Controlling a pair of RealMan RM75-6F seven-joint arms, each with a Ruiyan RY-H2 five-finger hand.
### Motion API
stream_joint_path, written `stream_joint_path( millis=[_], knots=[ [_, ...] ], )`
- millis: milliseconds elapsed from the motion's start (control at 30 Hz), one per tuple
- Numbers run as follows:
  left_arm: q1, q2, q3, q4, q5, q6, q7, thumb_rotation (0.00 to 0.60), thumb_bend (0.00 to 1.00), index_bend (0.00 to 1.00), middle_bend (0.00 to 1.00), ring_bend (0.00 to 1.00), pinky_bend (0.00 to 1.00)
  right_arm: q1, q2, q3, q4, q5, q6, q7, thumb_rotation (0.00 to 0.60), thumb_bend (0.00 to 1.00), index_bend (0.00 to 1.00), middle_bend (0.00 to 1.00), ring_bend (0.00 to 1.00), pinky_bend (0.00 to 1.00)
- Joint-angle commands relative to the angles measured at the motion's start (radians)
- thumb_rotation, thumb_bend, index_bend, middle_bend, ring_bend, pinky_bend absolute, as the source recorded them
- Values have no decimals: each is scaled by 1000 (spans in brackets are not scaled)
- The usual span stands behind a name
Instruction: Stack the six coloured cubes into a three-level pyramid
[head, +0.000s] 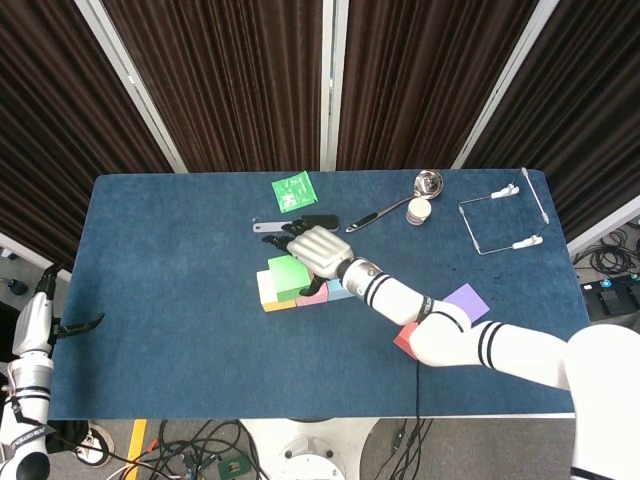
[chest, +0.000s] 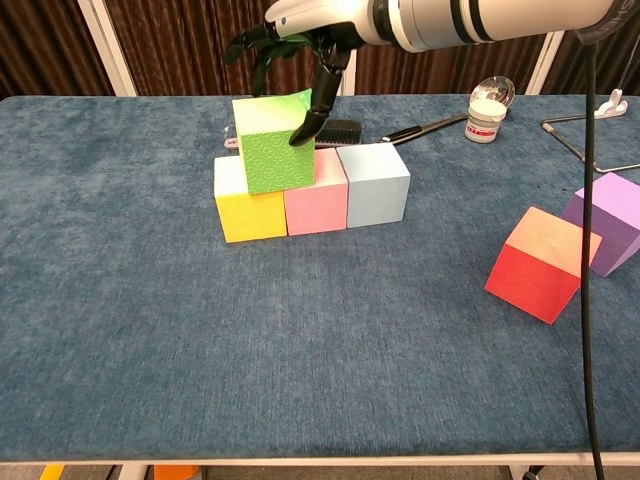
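Three cubes sat in a touching row on the blue tablecloth (chest: 150, 330): the yellow cube (chest: 248, 212), the pink cube (chest: 315, 205) and the light blue cube (chest: 373, 184). The green cube (chest: 274, 146) rested on top, straddling the yellow and pink ones. Above it hung the right hand (chest: 298, 22), fingers spread and gripping nothing, with one dark fingertip (chest: 301, 135) at the green cube's upper right corner. Well apart to the right, the red cube (chest: 540, 265) sat tilted just beside the purple cube (chest: 610, 224). Behind the row lay a black brush (chest: 338, 132), a ladle (head: 398, 203), a small white jar (chest: 484, 117) and a green packet (head: 293, 190). The left hand (head: 80, 323) hung off the table's left edge; its fingers were too small to judge.
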Motion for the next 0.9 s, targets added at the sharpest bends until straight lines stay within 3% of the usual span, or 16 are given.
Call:
stream_joint_path(
  millis=[33,367,900],
  knots=[
    [-1,0,-1,1,-1,-2,-1,600,143,50,0,0,107,3,-5,0,5,3,0,-1,600,73,0,282,0,0],
    [-1,-1,0,5,3,-6,-5,600,144,50,0,0,107,-2,-8,4,5,3,26,-6,600,92,0,392,0,0],
    [-2,4,6,3,10,-15,-2,600,143,50,0,0,107,-3,-16,-6,9,20,36,-28,600,96,0,404,0,0]
  ],
)
